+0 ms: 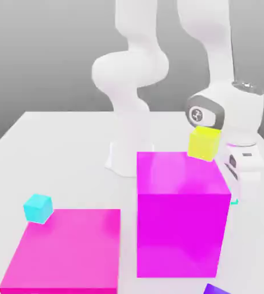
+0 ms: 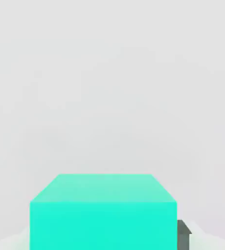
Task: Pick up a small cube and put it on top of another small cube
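We have the claw (image 1: 242,196) pinching the teal cube (image 2: 103,225), just beside the magenta block (image 1: 180,232) (yellow cube (image 1: 204,143) nearby).

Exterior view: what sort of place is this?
Looks like a physics simulation rather than a real lab: plain grey backdrop, bare white surface, and flat-coloured, textureless blocks such as the big magenta one.

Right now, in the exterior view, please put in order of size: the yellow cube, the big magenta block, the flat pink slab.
1. Magenta block
2. Pink slab
3. Yellow cube, clearly smallest
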Action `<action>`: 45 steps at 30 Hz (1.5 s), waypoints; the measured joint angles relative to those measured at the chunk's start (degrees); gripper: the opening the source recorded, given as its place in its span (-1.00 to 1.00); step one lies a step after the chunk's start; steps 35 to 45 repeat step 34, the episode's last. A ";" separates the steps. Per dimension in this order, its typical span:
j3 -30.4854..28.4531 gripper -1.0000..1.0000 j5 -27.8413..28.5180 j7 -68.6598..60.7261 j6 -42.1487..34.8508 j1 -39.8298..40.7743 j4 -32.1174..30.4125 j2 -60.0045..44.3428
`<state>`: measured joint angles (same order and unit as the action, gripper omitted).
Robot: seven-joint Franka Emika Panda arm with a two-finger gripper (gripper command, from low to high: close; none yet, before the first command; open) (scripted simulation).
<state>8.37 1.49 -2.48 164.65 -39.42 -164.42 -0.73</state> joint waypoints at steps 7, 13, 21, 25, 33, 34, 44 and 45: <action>1.27 -1.00 7.47 4.32 -16.28 -1.43 8.46 4.34; -2.04 -1.00 6.94 -4.57 -31.07 0.61 13.19 14.48; -8.90 -1.00 6.01 -18.43 -49.74 3.13 17.87 29.41; -13.63 -1.00 4.60 -25.98 -55.53 3.65 17.80 36.89; -16.48 1.00 3.88 -28.86 -45.08 3.75 9.43 36.16; -16.48 1.00 3.88 -28.86 -45.08 3.75 9.43 36.16; -16.48 1.00 3.88 -28.86 -45.08 3.75 9.43 36.16; -16.48 1.00 3.88 -28.86 -45.08 3.75 9.43 36.16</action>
